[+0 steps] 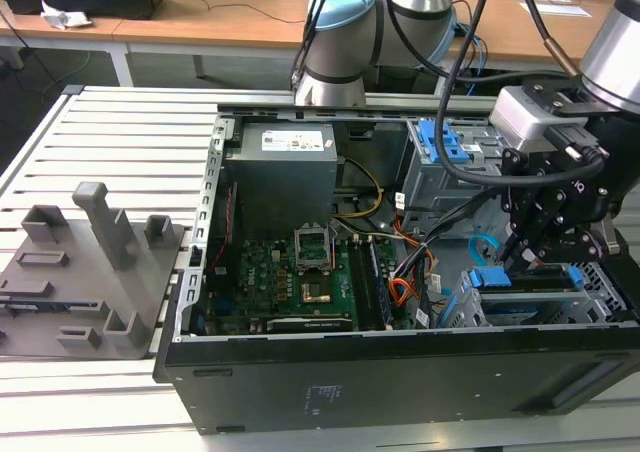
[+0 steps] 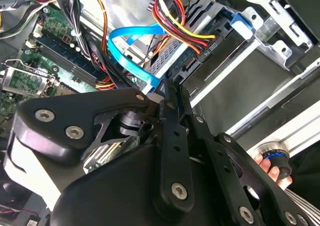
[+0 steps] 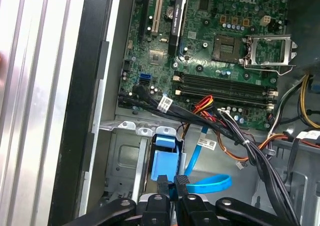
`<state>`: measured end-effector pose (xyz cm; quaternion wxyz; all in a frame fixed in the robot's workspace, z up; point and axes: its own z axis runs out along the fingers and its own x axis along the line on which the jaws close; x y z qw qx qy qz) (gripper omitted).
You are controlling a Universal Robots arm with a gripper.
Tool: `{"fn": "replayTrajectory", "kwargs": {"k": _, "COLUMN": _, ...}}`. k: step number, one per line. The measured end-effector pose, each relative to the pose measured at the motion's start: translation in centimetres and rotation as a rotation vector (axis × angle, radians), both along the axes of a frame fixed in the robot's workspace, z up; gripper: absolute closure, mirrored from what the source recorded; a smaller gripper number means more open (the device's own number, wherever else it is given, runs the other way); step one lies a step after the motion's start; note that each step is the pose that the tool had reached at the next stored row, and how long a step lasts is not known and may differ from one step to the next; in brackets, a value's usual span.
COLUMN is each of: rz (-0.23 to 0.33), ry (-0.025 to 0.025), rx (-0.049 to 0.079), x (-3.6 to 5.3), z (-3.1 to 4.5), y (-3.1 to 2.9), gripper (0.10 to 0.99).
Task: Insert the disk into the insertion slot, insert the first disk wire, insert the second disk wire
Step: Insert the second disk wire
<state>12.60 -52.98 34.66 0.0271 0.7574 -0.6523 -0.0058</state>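
The disk, blue-framed, sits in the insertion slot at the case's crowded corner, the hand above it, fingers nearly together and holding something small, the second disk wire just beside.

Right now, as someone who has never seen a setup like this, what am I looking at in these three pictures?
This is a robot arm working inside an open black desktop computer case that lies on a ribbed metal table. The exterior view comes from a camera beside the table; both wrist views come from cameras riding on the arm, looking down past its black gripper. In the first wrist view the jaws stand close together at the bright blue plastic carrier in the low grey metal cage. Beside them curves a thin flat light-blue cable. A bundle of red, orange and yellow wires runs to a dark plug. The green circuit board is the computer's mainboard.
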Motion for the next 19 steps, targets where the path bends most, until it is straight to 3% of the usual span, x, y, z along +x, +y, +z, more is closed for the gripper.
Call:
{"fn": "replayTrajectory", "kwargs": {"k": 9, "rz": -0.002, "ry": -0.0001, "rx": 0.001, "x": 1.29, "z": -0.13, "y": 0.02, "gripper": 0.922}}
{"fn": "replayTrajectory", "kwargs": {"k": 14, "rz": -0.068, "ry": -0.0001, "rx": 0.001, "x": 1.43, "z": -0.2, "y": 0.01, "gripper": 0.922}}
{"fn": "replayTrajectory", "kwargs": {"k": 19, "rz": -0.069, "ry": 0.0007, "rx": 0.001, "x": 2.18, "z": -0.34, "y": 0.02, "gripper": 0.922}}
